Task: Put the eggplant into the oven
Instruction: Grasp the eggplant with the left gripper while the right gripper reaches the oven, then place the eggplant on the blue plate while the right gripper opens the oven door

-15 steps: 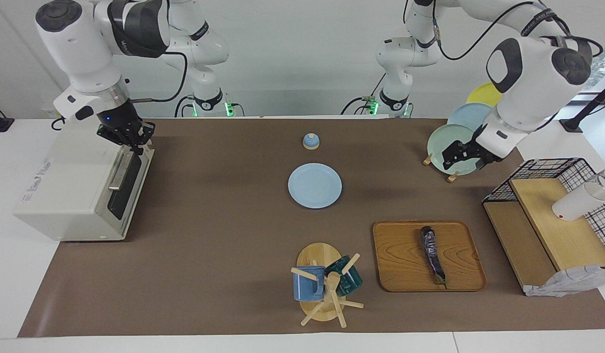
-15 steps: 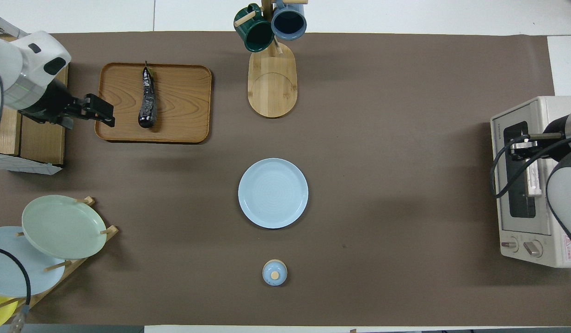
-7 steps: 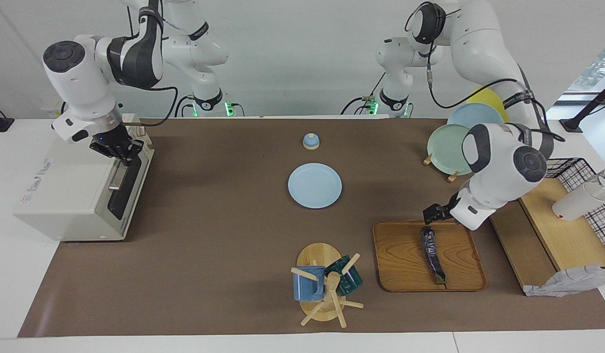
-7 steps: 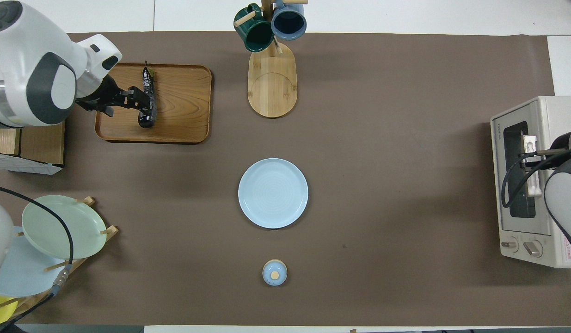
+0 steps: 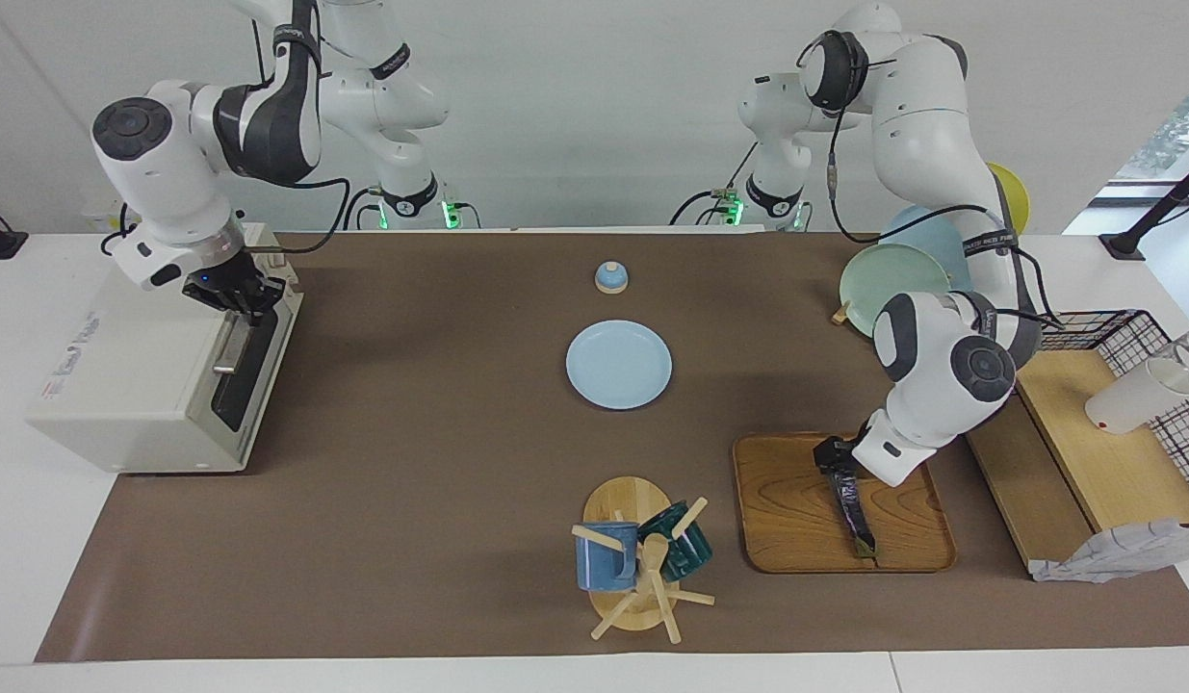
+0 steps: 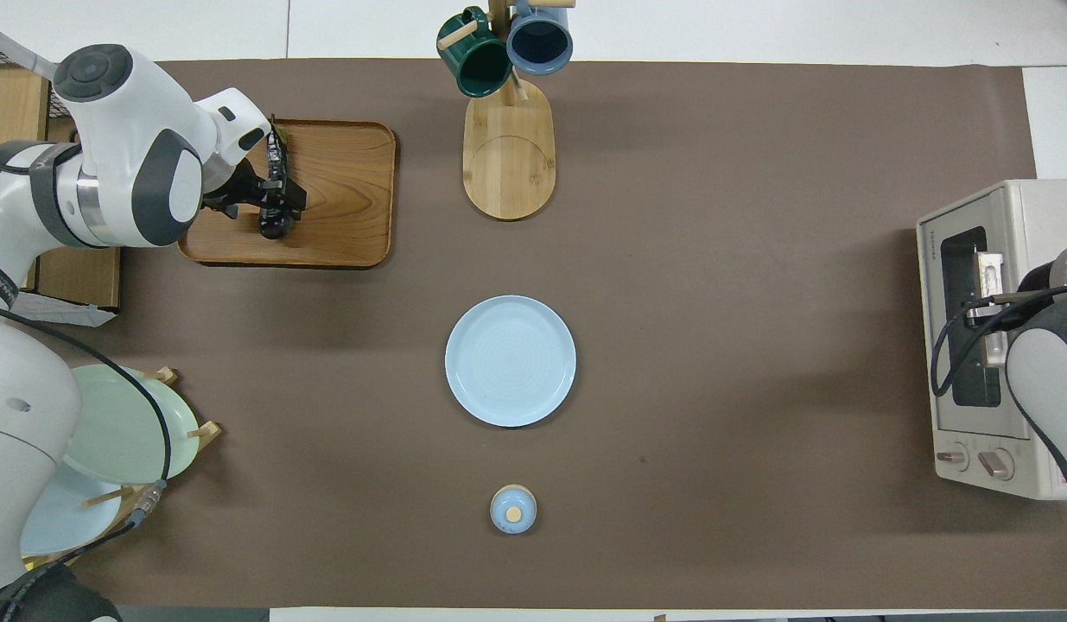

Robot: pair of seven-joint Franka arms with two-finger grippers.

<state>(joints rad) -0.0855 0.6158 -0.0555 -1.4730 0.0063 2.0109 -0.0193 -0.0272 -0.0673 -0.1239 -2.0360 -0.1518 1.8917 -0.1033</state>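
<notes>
The eggplant (image 5: 856,515) lies lengthwise on a wooden tray (image 5: 796,510) toward the left arm's end of the table; it also shows in the overhead view (image 6: 274,226). My left gripper (image 5: 831,454) is down at the eggplant's thick end nearer the robots, open, with a finger on either side (image 6: 278,197). The off-white oven (image 5: 122,385) stands at the right arm's end with its dark glass door shut. My right gripper (image 5: 240,296) is at the middle of the door's metal bar handle (image 5: 230,346). In the overhead view the right arm hides that gripper over the oven (image 6: 939,415).
A light blue plate (image 5: 618,364) lies mid-table, with a small blue lidded pot (image 5: 610,277) nearer the robots. A mug rack (image 5: 633,558) stands beside the tray. A plate rack (image 5: 888,274) and a wooden shelf with a wire basket (image 5: 1085,452) stand at the left arm's end.
My left gripper came down to the tray and now straddles the eggplant's thick end. My right gripper dropped slightly to the oven handle's middle.
</notes>
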